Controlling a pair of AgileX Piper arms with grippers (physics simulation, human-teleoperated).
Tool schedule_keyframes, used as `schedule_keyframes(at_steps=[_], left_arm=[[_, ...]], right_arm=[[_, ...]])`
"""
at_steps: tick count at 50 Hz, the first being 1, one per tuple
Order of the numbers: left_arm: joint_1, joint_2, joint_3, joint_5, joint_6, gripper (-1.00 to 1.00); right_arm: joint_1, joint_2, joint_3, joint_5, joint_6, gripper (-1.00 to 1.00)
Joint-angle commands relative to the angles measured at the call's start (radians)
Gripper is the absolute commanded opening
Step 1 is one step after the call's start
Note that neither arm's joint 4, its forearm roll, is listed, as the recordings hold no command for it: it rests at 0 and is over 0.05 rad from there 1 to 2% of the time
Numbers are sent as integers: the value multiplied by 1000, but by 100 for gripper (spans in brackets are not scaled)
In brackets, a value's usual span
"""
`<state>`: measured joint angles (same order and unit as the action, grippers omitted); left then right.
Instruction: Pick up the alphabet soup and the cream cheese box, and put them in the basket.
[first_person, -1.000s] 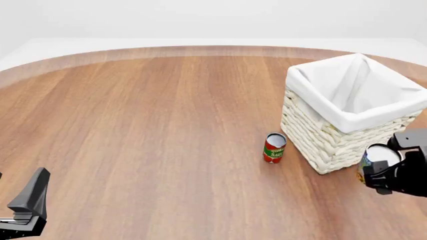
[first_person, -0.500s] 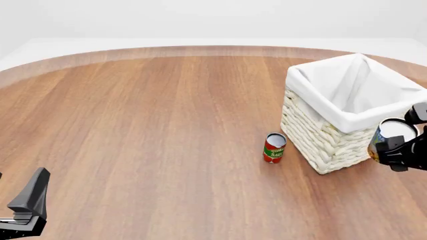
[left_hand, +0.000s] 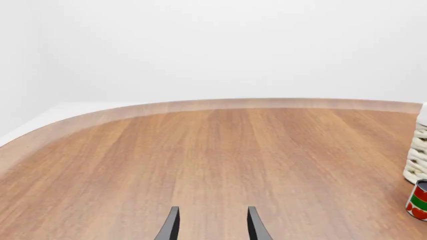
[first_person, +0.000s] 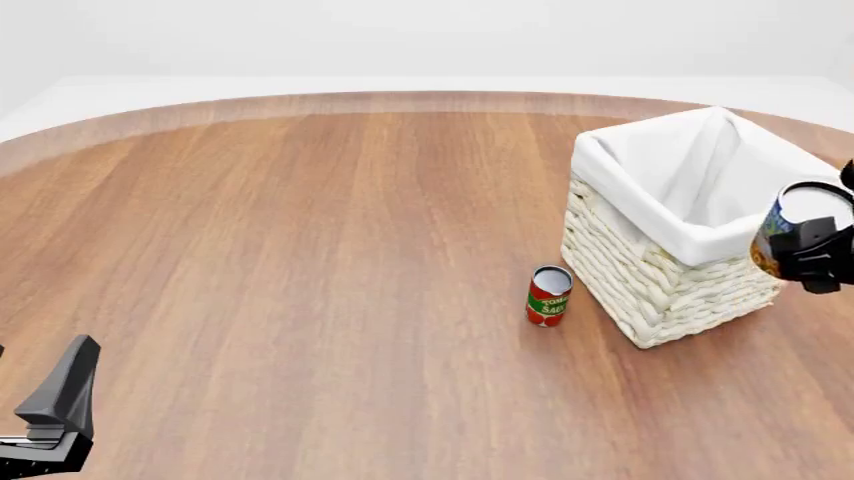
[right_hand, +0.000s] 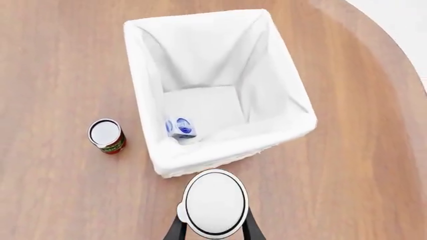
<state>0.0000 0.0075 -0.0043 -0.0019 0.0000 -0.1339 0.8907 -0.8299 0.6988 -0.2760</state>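
Right end effector (first_person: 817, 252) grasping soup can (first_person: 790, 232), now risen to basket (first_person: 694, 245) rim; cheese box (right_hand: 180, 128) already inside. Left end effector (left_hand: 211, 226) released, idle.

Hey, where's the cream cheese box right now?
The cream cheese box is already inside the basket, lying on the liner at a bottom corner on the side nearest the tomato sauce can; only the right wrist view shows it.
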Motion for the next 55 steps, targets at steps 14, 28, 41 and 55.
schedule_keyframes(at_steps=[14, 28, 41, 55], left_arm=[[0, 0, 0, 0, 0, 100], [0, 0, 0, 0, 0, 100], [0, 0, 0, 0, 0, 100], [0, 0, 0, 0, 0, 100]], right_arm=[[36, 66, -132, -25, 59, -100], [54, 171, -203, -94, 85, -100], [60, 240, -145, -188, 84, -100], [49, 326, -308, -113, 93, -100]])
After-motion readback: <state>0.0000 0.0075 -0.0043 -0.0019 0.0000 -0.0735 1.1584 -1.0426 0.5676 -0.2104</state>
